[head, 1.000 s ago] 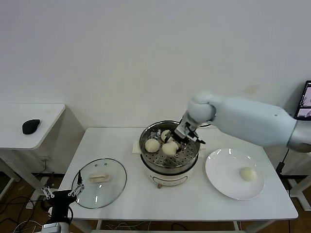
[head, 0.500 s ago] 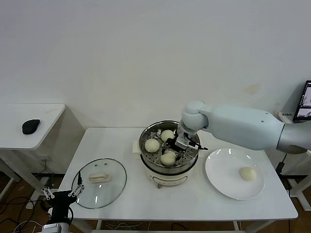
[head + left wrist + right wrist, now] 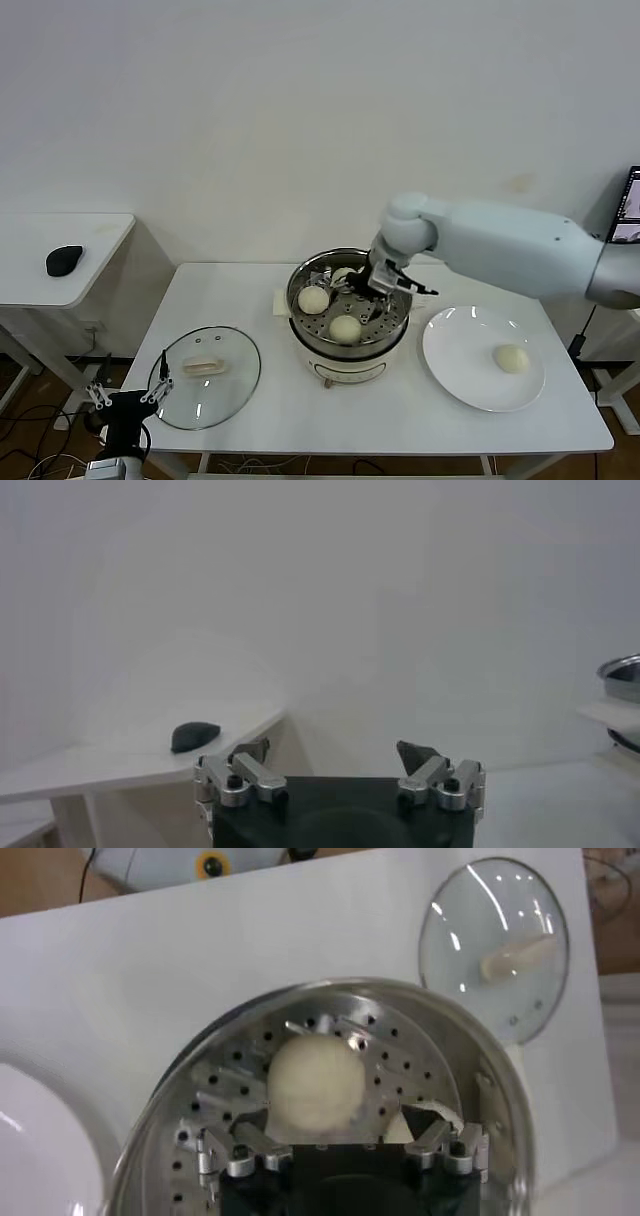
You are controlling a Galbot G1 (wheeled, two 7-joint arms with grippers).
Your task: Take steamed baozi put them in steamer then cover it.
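Note:
The steamer (image 3: 348, 345) stands mid-table with its perforated tray showing. Three baozi lie in it: one at the left (image 3: 313, 299), one at the front (image 3: 345, 327), and one at the back (image 3: 343, 274) partly hidden by my right gripper (image 3: 377, 288). That gripper is open and empty, just above the tray and right of the front baozi. In the right wrist view its jaws (image 3: 334, 1121) stand wide apart with that baozi (image 3: 315, 1083) lying free beyond them. A fourth baozi (image 3: 511, 358) sits on the white plate (image 3: 450, 370). The glass cover (image 3: 205, 375) lies flat at the table's left. My left gripper (image 3: 125, 400) is parked open, low at the left.
The cover (image 3: 495, 943) and the plate's edge (image 3: 30, 1138) also show in the right wrist view. A side table (image 3: 60, 285) with a black mouse (image 3: 63, 260) stands at the far left. A monitor edge (image 3: 628, 205) is at the far right.
My right gripper lowered a baozi onto the front of the tray, opened and drew up and to the right. The baozi stays on the tray. The left arm has not moved.

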